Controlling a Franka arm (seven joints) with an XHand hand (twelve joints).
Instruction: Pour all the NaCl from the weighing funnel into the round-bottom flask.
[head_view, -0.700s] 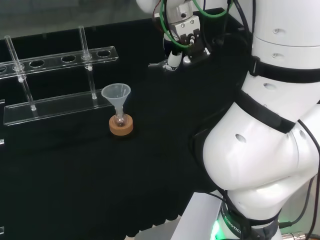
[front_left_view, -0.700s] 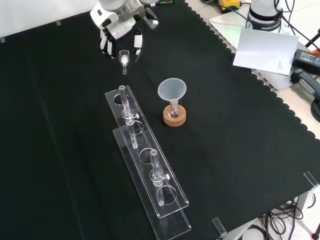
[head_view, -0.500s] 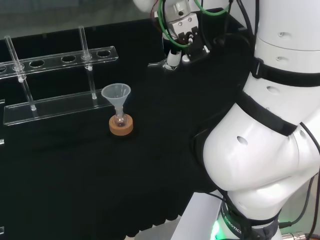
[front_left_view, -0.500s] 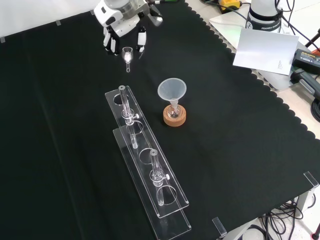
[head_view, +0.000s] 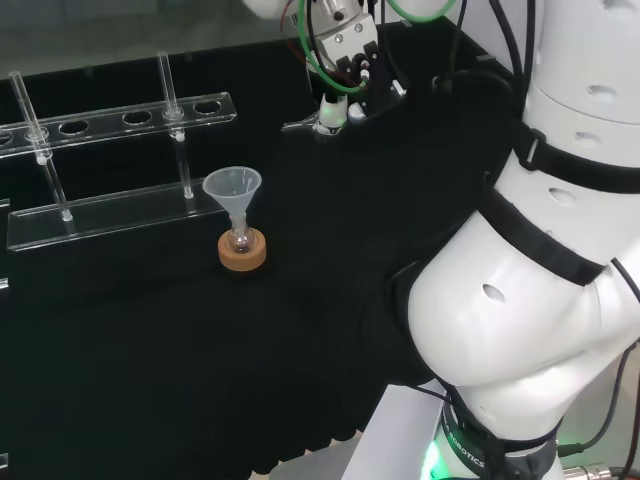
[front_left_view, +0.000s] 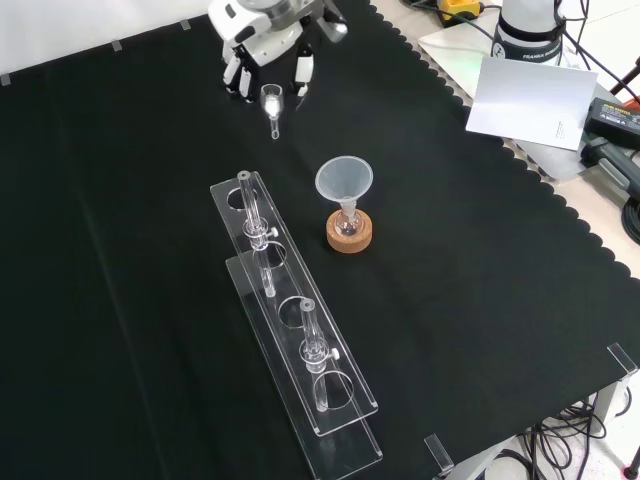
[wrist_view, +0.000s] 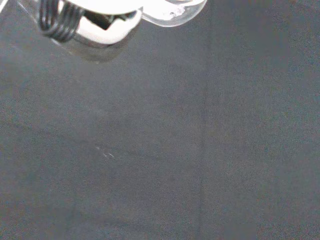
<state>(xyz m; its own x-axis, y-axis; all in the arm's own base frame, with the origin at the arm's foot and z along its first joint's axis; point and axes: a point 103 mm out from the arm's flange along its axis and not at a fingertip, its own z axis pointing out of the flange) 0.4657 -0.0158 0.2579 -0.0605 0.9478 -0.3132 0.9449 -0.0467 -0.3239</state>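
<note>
The hand (front_left_view: 268, 28) hangs over the far part of the cloth, its fingers (front_left_view: 302, 76) curled round a small clear weighing funnel (front_left_view: 271, 101) with white powder in its cup and its spout toward the rack. The head view has the hand (head_view: 343, 55) up high, the weighing funnel (head_view: 312, 122) jutting out to its left. Lower down, apart from the hand, a small round-bottom flask (head_view: 239, 240) (front_left_view: 348, 220) sits on a cork ring (head_view: 243, 254) (front_left_view: 349, 236). A clear cone funnel (head_view: 232, 187) (front_left_view: 344, 180) stands in its neck. A blurred white part of the hand (wrist_view: 100, 20) sits close in the wrist view.
A clear rack (head_view: 110, 210) (front_left_view: 295, 345) with upright glass tubes stands left of the flask in both views. The arm's white links (head_view: 540, 250) take up the head view's right. A white sheet (front_left_view: 530, 100) lies off the cloth at the front view's right.
The hand has carried the weighing funnel left in the head view and right in the front view, nearer the flask. Flask, cone funnel and rack have not moved.
</note>
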